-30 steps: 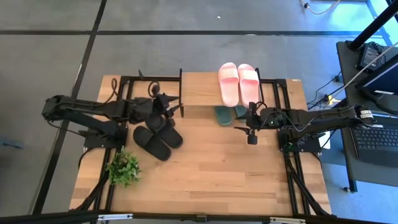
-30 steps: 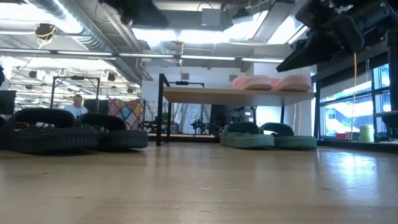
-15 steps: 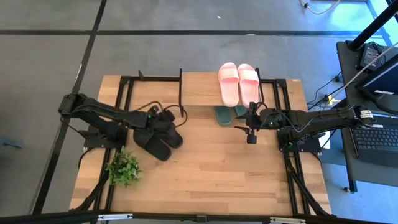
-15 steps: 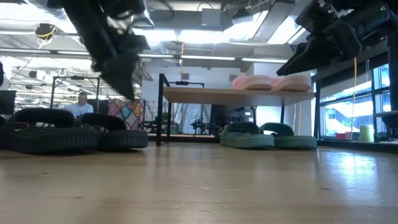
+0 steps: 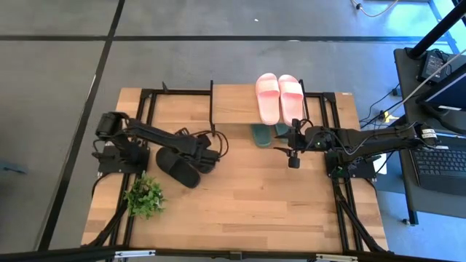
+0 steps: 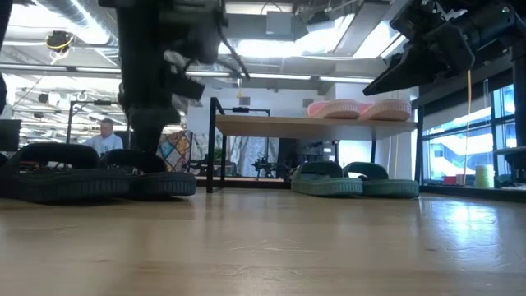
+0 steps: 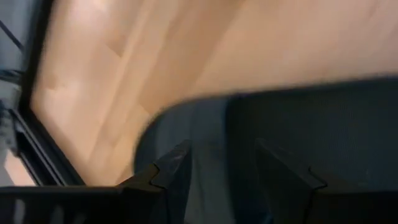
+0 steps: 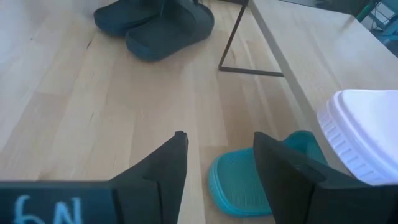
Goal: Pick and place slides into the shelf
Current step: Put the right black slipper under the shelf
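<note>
The black slides (image 5: pixel 180 167) lie side by side on the table's left half, soles down. My left gripper (image 5: pixel 210 147) hangs over their far right end. It is open, and its fingers (image 7: pixel 171 177) stand over one black slide (image 7: pixel 323 137); whether they touch it I cannot tell. The shelf (image 5: pixel 233 105) stands at the far edge. The pink slides (image 5: pixel 280 97) rest on its top board, and the green slides (image 5: pixel 263 135) sit on the table under it. My right gripper (image 8: pixel 221 168) is open and empty, raised just on the near side of the green slides (image 8: pixel 258 180).
A small potted plant (image 5: pixel 144 196) stands near the table's left near corner. The middle and near parts of the tabletop (image 5: pixel 247 204) are bare wood. The shelf's thin black frame legs (image 8: pixel 233 37) stand beside the green slides. A person (image 6: pixel 103 136) is in the room behind.
My left arm has swung in from the table's left. Its gripper has moved toward the near edge, dropping down over the black slides. The slides and my right arm have kept still.
</note>
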Available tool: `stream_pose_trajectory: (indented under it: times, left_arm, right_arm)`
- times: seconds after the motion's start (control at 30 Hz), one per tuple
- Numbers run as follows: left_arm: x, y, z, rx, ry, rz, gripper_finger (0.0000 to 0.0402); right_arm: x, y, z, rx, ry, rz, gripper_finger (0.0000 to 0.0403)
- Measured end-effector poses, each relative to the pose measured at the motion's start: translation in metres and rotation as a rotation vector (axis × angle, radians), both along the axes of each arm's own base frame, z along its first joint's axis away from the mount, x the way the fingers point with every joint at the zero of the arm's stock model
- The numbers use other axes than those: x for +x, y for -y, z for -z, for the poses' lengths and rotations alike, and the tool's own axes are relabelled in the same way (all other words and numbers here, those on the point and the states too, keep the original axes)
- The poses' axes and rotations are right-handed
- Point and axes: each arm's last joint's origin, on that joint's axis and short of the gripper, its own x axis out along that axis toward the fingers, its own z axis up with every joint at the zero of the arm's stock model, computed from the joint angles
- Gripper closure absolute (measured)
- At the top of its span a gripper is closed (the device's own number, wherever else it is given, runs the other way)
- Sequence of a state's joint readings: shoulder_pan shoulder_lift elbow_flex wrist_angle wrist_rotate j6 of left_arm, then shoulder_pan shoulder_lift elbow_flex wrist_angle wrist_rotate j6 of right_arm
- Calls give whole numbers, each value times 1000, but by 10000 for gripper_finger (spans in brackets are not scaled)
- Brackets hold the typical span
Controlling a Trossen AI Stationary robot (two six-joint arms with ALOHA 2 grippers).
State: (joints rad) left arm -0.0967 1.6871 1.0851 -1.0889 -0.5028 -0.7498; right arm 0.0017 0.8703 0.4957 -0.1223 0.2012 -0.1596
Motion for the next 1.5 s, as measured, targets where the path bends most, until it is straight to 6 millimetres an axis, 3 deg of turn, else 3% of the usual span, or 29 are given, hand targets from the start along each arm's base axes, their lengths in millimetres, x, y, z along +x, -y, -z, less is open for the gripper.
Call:
stream_pose_trajectory:
  times: [0.37, 0.77, 1.2, 1.33, 1.5]
  left_arm:
    - [-8, -7, 22, 28, -227, -93, 236]
    - [-4, -9, 25, 2, -190, -112, 236]
    - [-15, -13, 21, 28, -269, -221, 239]
    - [-19, -14, 27, 19, -276, -225, 268]
    - [-23, -14, 30, 22, -298, -222, 342]
  right_arm:
    - [0, 0, 0, -2, -1, -1, 219]
    - [0, 1, 0, -17, -3, 15, 219]
    - [0, 1, 0, -25, -5, 26, 219]
    - [0, 1, 0, -25, -5, 26, 219]
    - [0, 1, 0, -26, -6, 26, 219]
